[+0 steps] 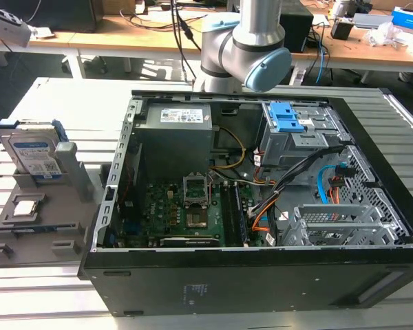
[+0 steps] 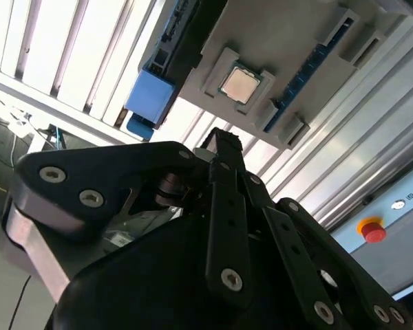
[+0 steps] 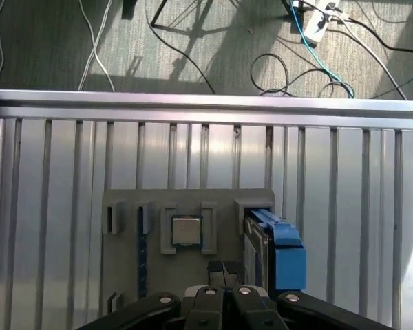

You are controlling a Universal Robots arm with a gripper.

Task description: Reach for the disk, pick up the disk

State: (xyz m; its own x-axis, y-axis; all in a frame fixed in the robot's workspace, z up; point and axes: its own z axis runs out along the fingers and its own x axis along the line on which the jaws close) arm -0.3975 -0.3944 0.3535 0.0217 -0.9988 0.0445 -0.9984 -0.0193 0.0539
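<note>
Disk [image 1: 33, 152]: silver drive with a white-and-blue label. It stands on edge in a slot of the grey tray [image 1: 38, 237], at the exterior view's left. It shows edge-on in the first wrist view [image 3: 256, 242].
Blue bracket [image 3: 287, 258]: clipped along one side of the disk. It is probably the rail that slides the disk into a cage.
Reason for stance: with the disk upright in its slot, both flat faces seem free, which should suit a pinch from above.
Chip [image 3: 186, 230]: small and square, lying flat in its own pocket of the tray, just beside the disk's slot.
Claw [image 3: 224, 267]: fingers pressed together, pinching nothing. It hangs above the tray, aimed between chip and disk, and touches neither.
Arm [image 1: 251, 38]: grey with pale blue caps, rising behind the computer case.
Computer case [image 1: 261, 292]: black, lying on its side with the cover off, beside the tray. Its boards and cables are open to view.
Table [image 3: 55, 172]: slatted metal, carrying both tray and case.
Stage of work: the reach is under way, by my reckoning. The disk is not yet gripped and sits in its slot.
</note>
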